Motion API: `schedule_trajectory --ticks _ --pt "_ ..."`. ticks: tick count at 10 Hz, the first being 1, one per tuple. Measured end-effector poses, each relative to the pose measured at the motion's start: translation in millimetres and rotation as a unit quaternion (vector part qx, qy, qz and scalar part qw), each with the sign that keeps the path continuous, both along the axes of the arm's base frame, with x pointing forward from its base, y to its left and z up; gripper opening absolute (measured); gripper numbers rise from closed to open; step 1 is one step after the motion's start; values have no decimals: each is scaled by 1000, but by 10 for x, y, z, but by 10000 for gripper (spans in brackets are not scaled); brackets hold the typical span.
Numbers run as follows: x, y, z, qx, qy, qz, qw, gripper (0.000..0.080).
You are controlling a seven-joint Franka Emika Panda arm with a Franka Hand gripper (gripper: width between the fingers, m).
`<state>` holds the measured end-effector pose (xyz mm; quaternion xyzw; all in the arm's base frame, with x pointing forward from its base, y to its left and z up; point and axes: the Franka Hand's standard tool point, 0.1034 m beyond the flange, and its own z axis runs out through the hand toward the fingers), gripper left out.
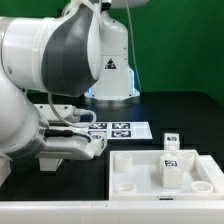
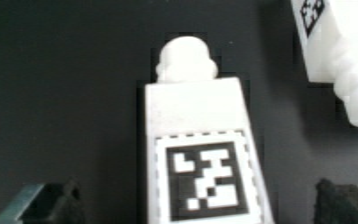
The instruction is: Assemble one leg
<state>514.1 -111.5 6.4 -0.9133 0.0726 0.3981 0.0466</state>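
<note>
My two-finger gripper (image 2: 194, 203) is spread wide, one dark fingertip (image 2: 43, 200) showing on either side. The small chunky white plastic leg (image 2: 197, 125) with a black-and-white square tag lies flat on the black table (image 2: 69, 100) directly beneath me, between my fingers and touching neither (as far as I can tell). For a good grasp I'd descend straight, centred across its width, close on its flat sides, and stay clear of the other white plastic piece (image 2: 345, 85) beyond one finger.
</note>
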Motion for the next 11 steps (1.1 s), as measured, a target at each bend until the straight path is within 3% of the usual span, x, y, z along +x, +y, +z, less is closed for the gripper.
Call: schedule_trajectory --ticks 1,2,3,4,6,9,10,11 --pt "28 22 -11 -2 -9 3 1000 649" --pt "36 53 -11 -3 -9 5 1000 556" --pt "37 62 -12 -3 -9 6 1000 373" --pt "45 69 -13 -3 -10 8 1000 281" --pt "70 105 51 -1 -13 12 1000 281" --pt "118 207 607 10 -16 19 1000 281" --pt "207 256 791 12 -33 27 999 281" --pt "258 279 881 18 -44 36 998 281"
